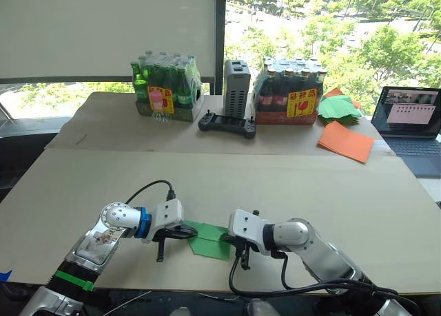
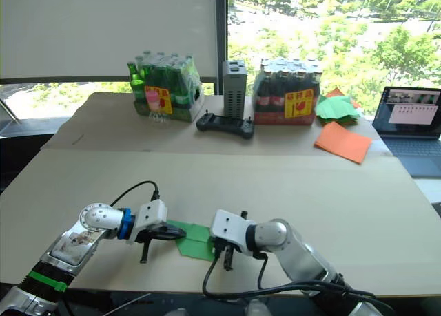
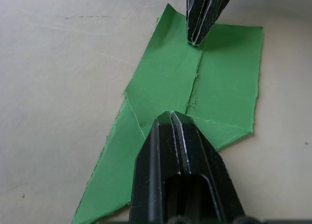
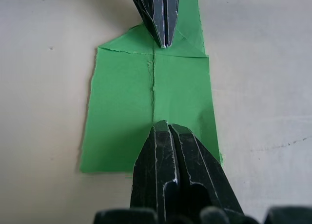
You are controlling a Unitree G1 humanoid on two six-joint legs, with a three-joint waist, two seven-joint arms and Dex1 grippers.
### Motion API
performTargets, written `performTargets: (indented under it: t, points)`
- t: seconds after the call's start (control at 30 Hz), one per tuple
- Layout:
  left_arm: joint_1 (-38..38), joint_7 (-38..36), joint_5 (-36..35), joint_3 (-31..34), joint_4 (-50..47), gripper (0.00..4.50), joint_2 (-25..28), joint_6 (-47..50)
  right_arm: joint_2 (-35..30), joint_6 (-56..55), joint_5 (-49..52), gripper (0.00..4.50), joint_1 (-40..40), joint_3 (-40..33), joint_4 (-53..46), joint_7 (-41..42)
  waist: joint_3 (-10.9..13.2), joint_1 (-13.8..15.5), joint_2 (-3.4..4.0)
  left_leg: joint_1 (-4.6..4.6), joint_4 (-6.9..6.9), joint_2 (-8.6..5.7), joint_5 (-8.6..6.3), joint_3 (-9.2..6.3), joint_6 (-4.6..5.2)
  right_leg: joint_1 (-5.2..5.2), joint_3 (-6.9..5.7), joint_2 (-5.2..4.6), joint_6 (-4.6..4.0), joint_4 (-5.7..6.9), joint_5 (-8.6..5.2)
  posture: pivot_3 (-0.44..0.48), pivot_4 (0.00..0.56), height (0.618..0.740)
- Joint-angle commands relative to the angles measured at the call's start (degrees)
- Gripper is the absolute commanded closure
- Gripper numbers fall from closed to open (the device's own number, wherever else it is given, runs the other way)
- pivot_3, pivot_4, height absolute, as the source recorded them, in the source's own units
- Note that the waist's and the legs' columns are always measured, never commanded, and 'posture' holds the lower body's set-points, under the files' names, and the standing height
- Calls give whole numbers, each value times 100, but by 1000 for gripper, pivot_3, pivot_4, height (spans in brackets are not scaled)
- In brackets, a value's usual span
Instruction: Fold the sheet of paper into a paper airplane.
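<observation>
Both hands have their fingers pressed together, the left hand [image 1: 180, 232] and right hand [image 1: 233, 241] tips down on opposite ends of the sheet of paper [image 1: 207, 239] lying flat between them on the counter [image 1: 275, 192], with orange sheets [image 1: 346, 142] far beyond.

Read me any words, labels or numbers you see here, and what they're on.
Nothing can be read.
Green bottle pack: yellow and pink label with red marks, too small to read.
Dark bottle pack: yellow label with red marks, too small to read.
Laptop: screen content blurred.
Sheet of paper: no print.
</observation>
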Motion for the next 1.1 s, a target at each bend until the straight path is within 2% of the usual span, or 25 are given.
performTargets:
  t: [0.03,0.37,0.57,0.73,1.1]
  points:
    - [-7,-19,85,-65,-12,4500,7,-1,-323,426,-70,4441,309,21,106,93,-1,6,-1,0,0,0,0,0,0,0,0,0,0,-1,0,0,150,740]
    - [-28,-29,103,-100,45,4500,-35,-47,-607,616,26,4441,489,-160,-271,107,-4,24,-1,-1,0,0,-1,0,1,3,-1,0,6,-6,-3,0,150,740]
    - [-42,-35,108,-100,73,4500,-53,-78,-71,295,669,4441,242,-800,-546,50,-3,41,-1,-7,0,0,-1,1,1,-4,0,0,6,-9,-2,0,150,740]
    - [-65,-40,106,-91,92,4500,-57,-89,180,197,853,4441,159,-962,-549,-31,-2,28,-1,-12,0,0,0,-1,1,-9,-1,1,-1,-7,2,0,150,740]
    - [-139,-121,40,-158,10,4500,-190,-31,408,-3,153,4441,-17,-36,333,-215,-2,2,0,-18,0,0,0,0,1,-14,-1,0,-5,-9,4,0,150,740]
